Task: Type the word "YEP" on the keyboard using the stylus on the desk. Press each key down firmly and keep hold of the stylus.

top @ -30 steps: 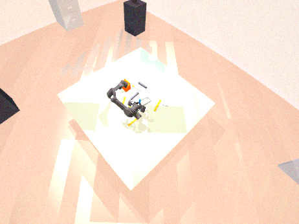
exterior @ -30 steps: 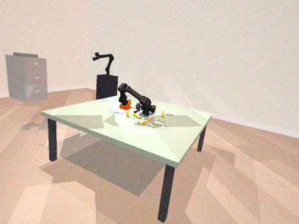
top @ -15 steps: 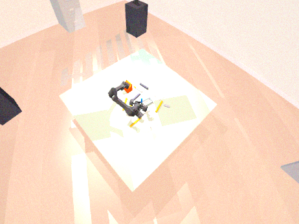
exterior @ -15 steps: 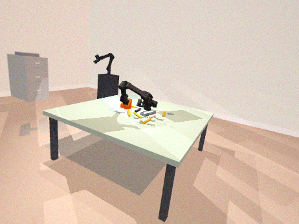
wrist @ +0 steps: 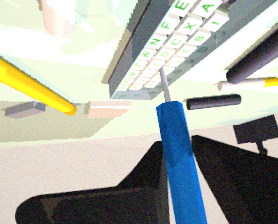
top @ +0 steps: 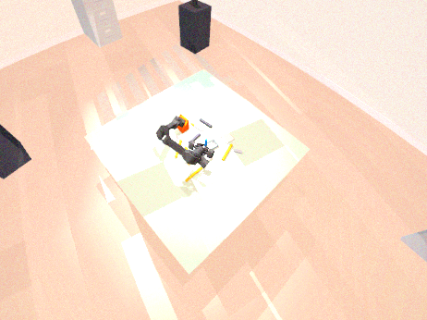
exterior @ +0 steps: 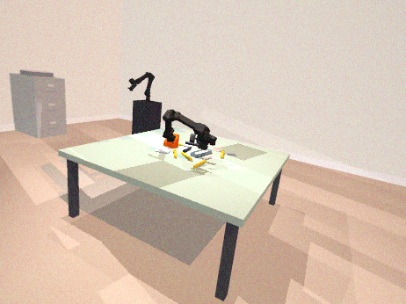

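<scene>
You see pale plain walls, wood-toned floor, grey drawer cabinet near wall; bright patches, perhaps sunlight, across floor.

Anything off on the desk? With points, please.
Nothing spilled or visibly broken. Only oddity: loose yellow sticks (top: pixel 227 152) (exterior: pixel 199 163) (wrist: pixel 37 86) scattered at mixed angles around the keyboard (top: pixel 212 144) (exterior: pixel 201 154) (wrist: pixel 150 47). Stylus (top: pixel 206 142) (wrist: pixel 182 160) is clamped in the gripper (wrist: pixel 176 144), tip over the keys.

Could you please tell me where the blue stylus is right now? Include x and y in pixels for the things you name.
In the wrist view, the blue stylus (wrist: pixel 182 150) (top: pixel 206 142) is between the black gripper's fingers, its grey tip over the grey keyboard's (wrist: pixel 116 90) white keys.
</scene>
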`<state>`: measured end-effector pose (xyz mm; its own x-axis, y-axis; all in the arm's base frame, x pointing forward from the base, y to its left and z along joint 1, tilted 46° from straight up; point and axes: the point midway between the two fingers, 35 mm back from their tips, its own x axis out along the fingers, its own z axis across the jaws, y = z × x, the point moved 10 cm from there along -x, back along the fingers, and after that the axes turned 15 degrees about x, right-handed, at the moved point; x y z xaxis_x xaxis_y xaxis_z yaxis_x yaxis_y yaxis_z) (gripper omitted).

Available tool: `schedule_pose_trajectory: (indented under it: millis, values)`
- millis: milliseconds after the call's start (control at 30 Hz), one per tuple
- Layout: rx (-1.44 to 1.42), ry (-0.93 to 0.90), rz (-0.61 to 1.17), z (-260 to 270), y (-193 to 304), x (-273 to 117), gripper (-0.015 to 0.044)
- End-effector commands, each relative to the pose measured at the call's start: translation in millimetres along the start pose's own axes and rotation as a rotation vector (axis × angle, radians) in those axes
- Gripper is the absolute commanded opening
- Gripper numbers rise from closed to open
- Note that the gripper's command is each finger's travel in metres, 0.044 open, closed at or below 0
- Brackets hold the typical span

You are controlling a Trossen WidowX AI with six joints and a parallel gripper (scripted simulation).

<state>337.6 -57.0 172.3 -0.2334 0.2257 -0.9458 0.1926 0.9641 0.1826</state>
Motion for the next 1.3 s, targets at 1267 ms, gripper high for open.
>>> schedule_pose_trajectory:
  millis: [1267]
  values:
    - [0.001, 0.015, 0.01, 20.1, 5.3, 47.4, 0.0081]
